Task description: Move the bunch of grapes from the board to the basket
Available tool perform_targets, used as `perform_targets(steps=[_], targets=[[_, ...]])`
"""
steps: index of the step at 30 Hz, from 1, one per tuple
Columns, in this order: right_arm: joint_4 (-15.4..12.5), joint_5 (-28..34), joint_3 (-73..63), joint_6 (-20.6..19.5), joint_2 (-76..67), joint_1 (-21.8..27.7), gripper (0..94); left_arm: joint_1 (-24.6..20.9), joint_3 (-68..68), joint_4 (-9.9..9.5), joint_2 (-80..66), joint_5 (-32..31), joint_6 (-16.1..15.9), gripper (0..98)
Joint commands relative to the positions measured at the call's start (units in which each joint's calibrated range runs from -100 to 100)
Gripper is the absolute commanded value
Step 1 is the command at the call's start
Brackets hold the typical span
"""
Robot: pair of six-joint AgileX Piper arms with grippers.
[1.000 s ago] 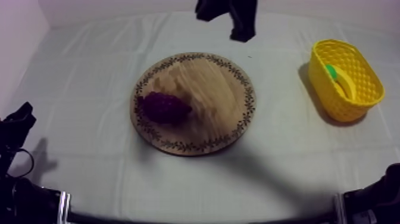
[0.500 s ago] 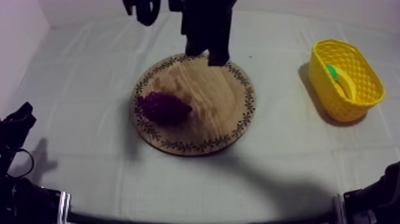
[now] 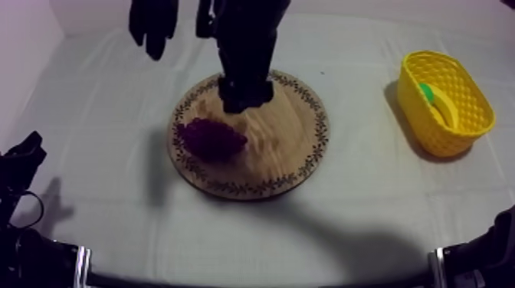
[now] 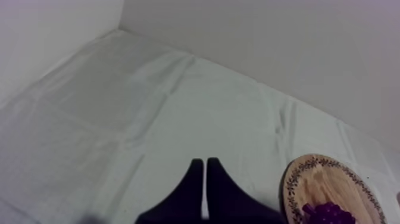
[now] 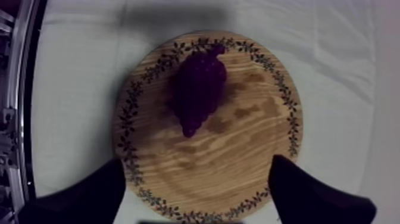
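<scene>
Grapes lie on the left part of the board, which sits at the centre of the top view on the cloth-covered counter. The dark purple bunch rests on its side, with its long axis running roughly left to right across that frame. At the right of the frame, well apart from the board, stands the basket, with yellow and green fruit inside.

From the top centre of the frame, the right gripper hangs over the upper part of the board. The grapes are down and to the left of it, near but not touching. In the right wrist view, its two black fingers are spread wide with nothing between them. The grapes lie beyond the fingertips, on the far half of the board. They are lined up with the gap, and the long axis points roughly away from the gripper, so the opening spans the narrow width of the bunch. The gripper probably has to go forward and down before it closes.

At the lower left edge of the top view, the left gripper sits far from the grapes. In the left wrist view, its fingers lie together as a narrow wedge, closed on nothing, over bare cloth. The right arm is clearly the nearer one.
</scene>
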Motion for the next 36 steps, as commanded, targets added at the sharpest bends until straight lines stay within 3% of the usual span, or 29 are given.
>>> perform_targets(steps=[1,36], targets=[[-0.11,-0.18,-0.42,-0.37,1.7,-0.17,71.5,0.02,-0.04,0.01,0.02,-0.01,-0.01,0.0],[0.83,-3.64,-9.95,-2.93,26.09,-0.52,74.0,0.02,-0.04,0.01,0.02,-0.01,-0.01,0.0]])
